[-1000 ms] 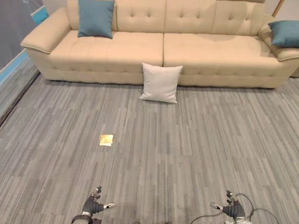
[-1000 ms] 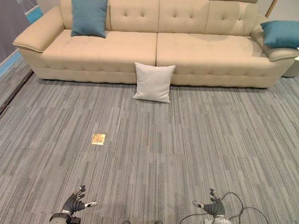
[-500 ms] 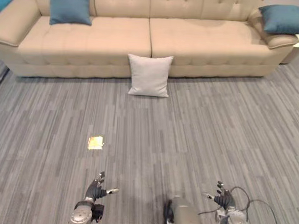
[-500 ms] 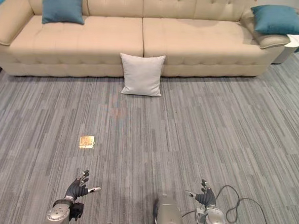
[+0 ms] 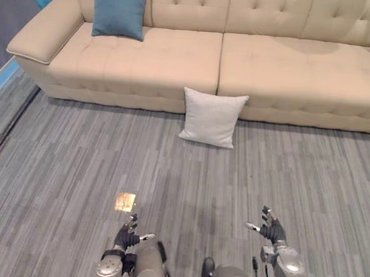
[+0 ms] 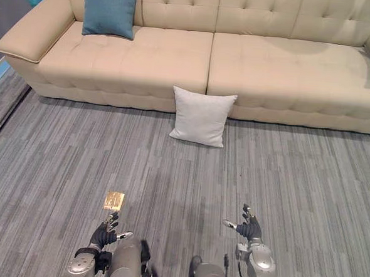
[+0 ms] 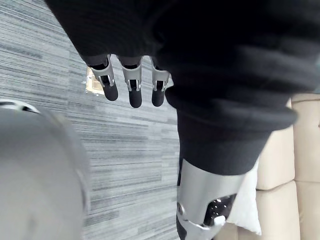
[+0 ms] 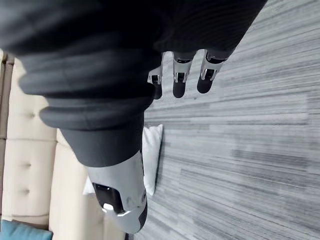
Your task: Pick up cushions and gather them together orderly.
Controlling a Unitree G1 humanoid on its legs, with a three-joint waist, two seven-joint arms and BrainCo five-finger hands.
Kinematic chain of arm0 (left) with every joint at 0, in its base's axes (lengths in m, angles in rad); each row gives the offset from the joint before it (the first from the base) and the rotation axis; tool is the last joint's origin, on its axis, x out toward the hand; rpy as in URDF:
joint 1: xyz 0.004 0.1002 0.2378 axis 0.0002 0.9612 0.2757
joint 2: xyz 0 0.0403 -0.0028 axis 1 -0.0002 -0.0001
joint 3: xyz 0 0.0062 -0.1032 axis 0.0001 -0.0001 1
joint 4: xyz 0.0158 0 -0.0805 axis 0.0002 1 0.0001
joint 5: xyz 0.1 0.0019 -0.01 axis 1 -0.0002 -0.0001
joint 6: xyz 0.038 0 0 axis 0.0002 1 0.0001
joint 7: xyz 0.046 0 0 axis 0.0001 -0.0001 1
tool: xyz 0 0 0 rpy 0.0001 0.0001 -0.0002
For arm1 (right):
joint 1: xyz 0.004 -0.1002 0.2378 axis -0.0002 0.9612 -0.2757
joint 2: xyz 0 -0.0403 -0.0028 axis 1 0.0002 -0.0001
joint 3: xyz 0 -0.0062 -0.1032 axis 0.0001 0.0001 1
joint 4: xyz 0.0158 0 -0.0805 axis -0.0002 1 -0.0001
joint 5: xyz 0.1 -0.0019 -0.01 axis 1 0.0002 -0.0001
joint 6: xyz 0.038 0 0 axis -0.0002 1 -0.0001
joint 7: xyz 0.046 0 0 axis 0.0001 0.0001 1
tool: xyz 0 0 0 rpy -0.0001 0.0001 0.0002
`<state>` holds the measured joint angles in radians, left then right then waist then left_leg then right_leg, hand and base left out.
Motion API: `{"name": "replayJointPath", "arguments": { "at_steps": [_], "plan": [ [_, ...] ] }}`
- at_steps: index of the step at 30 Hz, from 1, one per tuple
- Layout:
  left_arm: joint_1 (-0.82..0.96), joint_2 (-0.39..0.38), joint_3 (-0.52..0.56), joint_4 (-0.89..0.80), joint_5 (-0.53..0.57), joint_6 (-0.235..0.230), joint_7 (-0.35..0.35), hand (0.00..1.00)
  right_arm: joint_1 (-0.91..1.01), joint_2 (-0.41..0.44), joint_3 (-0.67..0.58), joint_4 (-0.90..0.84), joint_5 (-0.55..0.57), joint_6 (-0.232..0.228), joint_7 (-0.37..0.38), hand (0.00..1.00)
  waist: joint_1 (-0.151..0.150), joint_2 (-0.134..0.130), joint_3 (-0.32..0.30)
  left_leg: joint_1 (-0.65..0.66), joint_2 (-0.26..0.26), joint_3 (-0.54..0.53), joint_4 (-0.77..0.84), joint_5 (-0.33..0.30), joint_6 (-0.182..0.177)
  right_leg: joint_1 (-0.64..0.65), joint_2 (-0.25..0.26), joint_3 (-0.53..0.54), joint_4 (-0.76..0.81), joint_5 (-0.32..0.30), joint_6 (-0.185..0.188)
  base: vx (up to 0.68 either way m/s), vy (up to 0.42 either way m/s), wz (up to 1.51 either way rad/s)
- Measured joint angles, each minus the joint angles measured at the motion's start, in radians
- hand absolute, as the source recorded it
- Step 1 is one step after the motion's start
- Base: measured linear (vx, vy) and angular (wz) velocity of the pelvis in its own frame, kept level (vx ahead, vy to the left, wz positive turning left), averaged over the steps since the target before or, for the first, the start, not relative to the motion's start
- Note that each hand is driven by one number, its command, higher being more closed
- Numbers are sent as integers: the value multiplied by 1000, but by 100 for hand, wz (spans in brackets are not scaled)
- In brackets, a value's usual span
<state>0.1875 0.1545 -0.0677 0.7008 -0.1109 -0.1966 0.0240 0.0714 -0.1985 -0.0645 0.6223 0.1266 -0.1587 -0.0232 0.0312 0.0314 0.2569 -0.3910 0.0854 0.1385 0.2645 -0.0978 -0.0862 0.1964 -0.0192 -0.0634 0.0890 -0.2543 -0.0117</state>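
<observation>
A white square fabric cushion [image 5: 213, 117] stands on the grey striped floor [image 5: 64, 162], leaning against the beige tufted sofa [image 5: 289, 76]. A teal square cushion [image 5: 119, 10] rests on the sofa's left seat. The left hand [image 5: 127, 237] and the right hand [image 5: 270, 230] hover with fingers spread, empty.

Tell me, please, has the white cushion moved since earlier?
No. The white cushion still leans on the sofa front at its seat seam; the camera shifted.

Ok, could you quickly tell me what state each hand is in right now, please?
Left hand: open, holding nothing.
Right hand: open, holding nothing.
</observation>
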Motion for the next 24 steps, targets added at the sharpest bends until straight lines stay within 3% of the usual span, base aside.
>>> {"name": "replayJointPath", "arguments": {
  "at_steps": [1, 2, 3, 4, 5, 6, 7, 8, 9, 10, 11, 13, 14, 15, 16, 17, 18, 19, 21, 22, 23, 24],
  "plan": [
    [3, 4, 1, 15, -5, -1, 2, 0, 0, 4, 4, 19, -1, -1, 1, 0, 16, 0, -9, 4, -12, -14, 25, 135, 52, 26, -9, 43, 8, -38, 17, 716, 300, -73],
    [-13, 9, 13, 39, -4, 0, 4, 0, 7, 11, 4, 26, -1, 0, 1, 0, 10, -28, -22, -3, -37, -8, 70, 115, 110, 13, -46, 62, 71, -54, 23, 604, 253, -55],
    [-20, 8, 19, 44, -4, 1, 4, 0, 13, 10, 2, 26, -2, -1, 1, 0, 5, -34, -27, -4, -47, -1, 86, 90, 116, -15, -60, 69, 131, -55, 25, 771, 300, -24],
    [-25, 5, 16, 46, -4, -2, 2, 0, 21, 10, 0, 34, -3, 0, 0, 0, -3, -50, -31, 20, -60, 27, 106, 44, 128, -81, -88, 96, 301, -49, 43, 623, 244, -31],
    [-26, 8, 18, 58, -4, -4, 3, 0, 23, 22, 5, 43, -4, 2, 1, 0, -15, -71, -26, 83, -82, 47, 105, -7, 145, -161, -113, 119, 535, 7, 141, 742, 292, -40],
    [-29, 16, 16, 71, -4, -3, 4, 0, 23, 34, 7, 43, -10, 3, 2, 0, -21, -81, -23, 145, -95, 61, 98, -42, 154, -219, -133, 130, 711, 61, 209, 584, 201, -37],
    [-32, 20, 4, 82, -4, 1, 6, 0, 27, 37, 20, 45, -17, 5, 4, 0, -28, -79, -20, 209, -95, 68, 98, -74, 160, -268, -144, 121, 857, 54, 192, 594, 172, -31],
    [-29, 27, -11, 84, -4, 2, 12, 0, 35, 35, 52, 44, -19, 7, 6, 0, -42, -72, -19, 298, -89, 76, 72, -103, 164, -321, -149, 83, 947, 23, 136, 581, 148, -31],
    [-30, 28, -13, 83, -5, 2, 17, 0, 37, 34, 69, 43, -20, 7, 6, 0, -44, -68, -20, 343, -86, 82, 47, -114, 165, -356, -152, 55, 958, 7, 108, 454, 97, -33],
    [-35, 33, -13, 81, -6, 1, 22, 0, 32, 35, 90, 40, -20, 6, 7, 0, -44, -64, -19, 398, -83, 85, 12, -122, 164, -406, -148, 21, 935, -13, 78, 535, 52, -25],
    [-51, 40, -13, 81, -11, 1, 23, 0, 17, 34, 112, 39, -20, 6, 9, 0, -56, -54, -13, 467, -65, 89, -31, -133, 161, -481, -115, -29, 795, -32, 56, 532, 26, -15],
    [-57, 45, -10, 74, -13, 1, 23, 0, 9, 34, 115, 39, -20, 6, 10, 0, -74, -45, -7, 508, -53, 87, -65, -133, 161, -543, -81, -55, 586, -16, 63, 581, -24, 15],
    [-59, 48, -9, 72, -13, 0, 24, 0, 7, 30, 112, 39, -20, 7, 9, 0, -80, -62, -13, 545, -52, 81, -91, -134, 158, -566, -58, -51, 384, 52, 73, 665, -88, 40],
    [-57, 50, -10, 72, -13, 0, 24, 0, 21, 25, 109, 39, -19, 6, 9, 0, -85, -64, -14, 583, -62, 67, -109, -147, 135, -560, -38, -37, 164, 160, 74, 586, -107, 40],
    [-54, 50, -10, 72, -12, 0, 24, 0, 31, 23, 109, 39, -19, 7, 9, 0, -85, -79, -21, 605, -70, 52, -113, -160, 112, -558, -36, -25, 84, 213, 80, 595, -146, 53],
    [-51, 48, -10, 79, -12, 1, 25, 0, 49, 17, 108, 39, -20, 8, 9, 0, -84, -104, -31, 646, -81, 10, -109, -198, 59, -557, -41, 15, 74, 358, 55, 618, -191, 68],
    [-53, 35, -10, 85, -12, 2, 24, 0, 57, 13, 91, 40, -20, 10, 8, 0, -95, -79, -34, 660, -61, -33, -87, -206, 47, -569, -34, 10, 157, 396, 7, 598, -199, 70],
    [-52, 28, -9, 84, -12, 1, 24, 0, 58, 12, 81, 38, -19, 10, 8, 0, -101, -59, -38, 644, -44, -49, -55, -202, 42, -571, -29, -11, 180, 363, 7, 687, -248, 68],
    [-56, 8, -1, 86, -6, 0, 25, 0, 56, 12, 68, 26, -19, 10, 9, 0, -105, -19, -30, 538, 18, -55, 225, -127, -45, -505, -14, -64, 204, 288, -25, 529, -212, 52],
    [-54, 0, 2, 86, -4, 1, 25, 0, 61, 13, 70, 21, -19, 10, 8, 0, -104, -13, -26, 505, 42, -47, 329, -84, -47, -465, -9, -73, 189, 273, -31, 421, -176, 38],
    [-49, -16, 2, 82, -4, 1, 24, 0, 76, 17, 74, 3, -18, 10, 7, 0, -94, -4, -24, 439, 104, -12, 524, -41, -45, -381, 9, -87, 149, 251, -42, 409, -162, 21],
    [-48, -22, 2, 81, -4, 1, 24, 0, 81, 21, 74, -9, -18, 10, 6, 0, -86, -4, -24, 415, 131, 23, 592, -56, -20, -344, 17, -87, 130, 242, -48, 548, -187, 8]
  ]
}}
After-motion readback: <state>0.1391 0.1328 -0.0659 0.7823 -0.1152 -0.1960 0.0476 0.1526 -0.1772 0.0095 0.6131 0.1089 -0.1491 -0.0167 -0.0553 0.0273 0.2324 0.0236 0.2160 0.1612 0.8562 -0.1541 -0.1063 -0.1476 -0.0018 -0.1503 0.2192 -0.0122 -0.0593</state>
